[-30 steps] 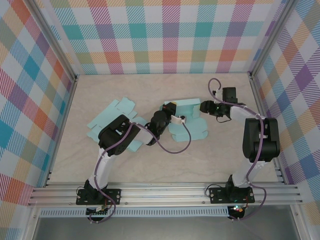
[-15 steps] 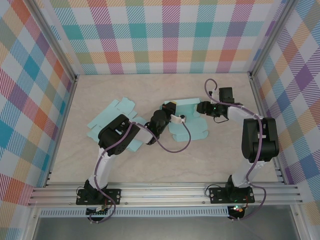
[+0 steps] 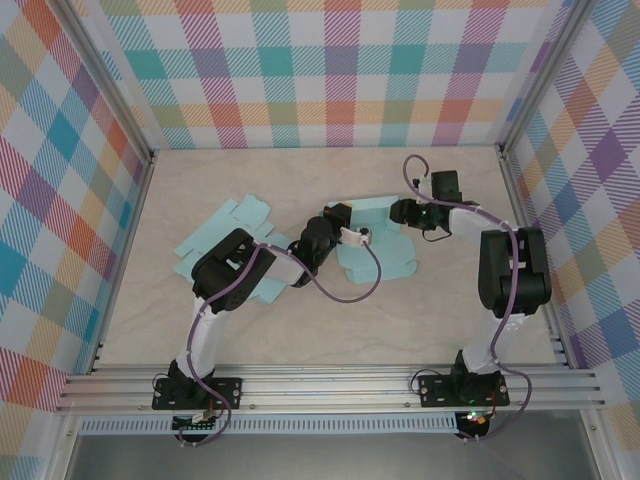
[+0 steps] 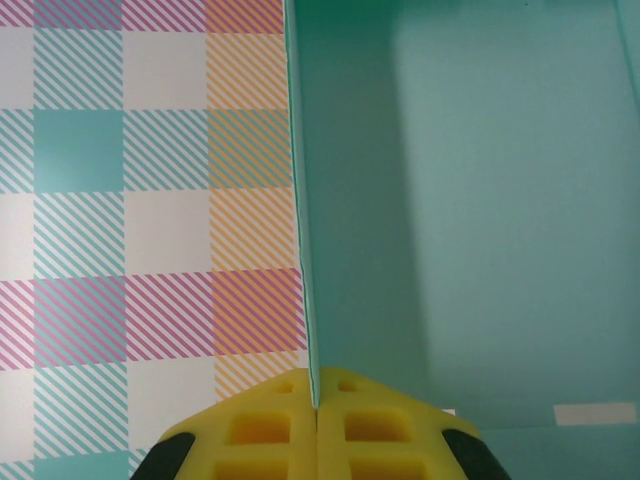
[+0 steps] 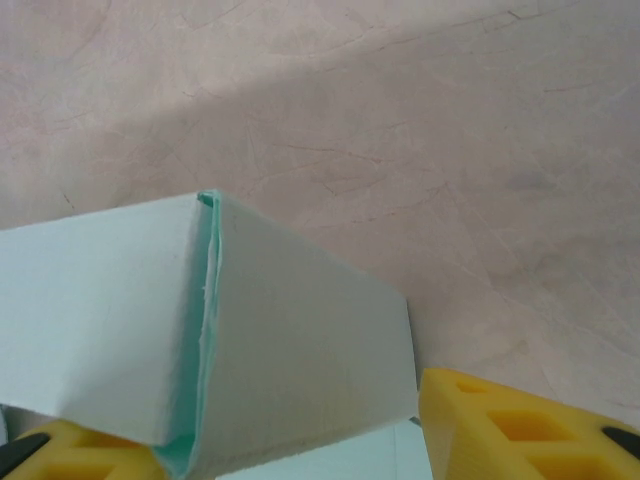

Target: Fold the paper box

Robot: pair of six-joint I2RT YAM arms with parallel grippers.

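The paper box (image 3: 380, 242) lies on the desk (image 3: 300, 180); thin light card, likely floppy, best pinched at edges; left end effector (image 4: 316, 420) clenched on its upright wall; right end effector (image 3: 397, 212) straddles a corner, grip unclear.

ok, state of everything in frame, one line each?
paper box: partly folded, one wall standing up.
spare box blank: lying flat, unfolded.
left gripper: shut on the edge of the paper box wall.
right gripper: jaws wide, either side of a folded box wall; grip unclear.
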